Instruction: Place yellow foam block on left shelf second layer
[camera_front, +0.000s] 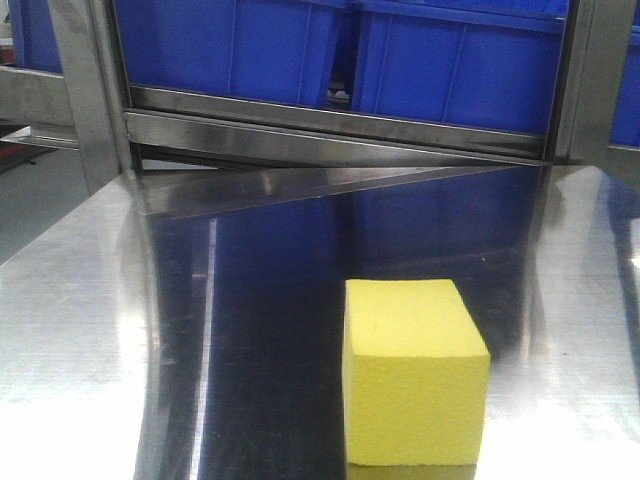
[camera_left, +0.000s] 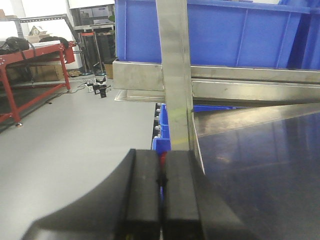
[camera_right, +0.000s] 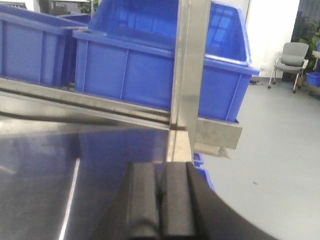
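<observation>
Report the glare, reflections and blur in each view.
Front view: the steel table glares white toward its sides and mirrors the blue bins; the yellow foam block is sharp. Left wrist view: the shut left gripper is dark and soft, and the top-left corner is washed out. Right wrist view: the shut right gripper blurs up close, and the table reflects blue.

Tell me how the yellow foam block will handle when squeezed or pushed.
The yellow foam block looks fine-pored, so probably light and squashy. Flat faces and sharp edges suggest it won't roll. On the polished steel table it would likely slide if pushed low.
</observation>
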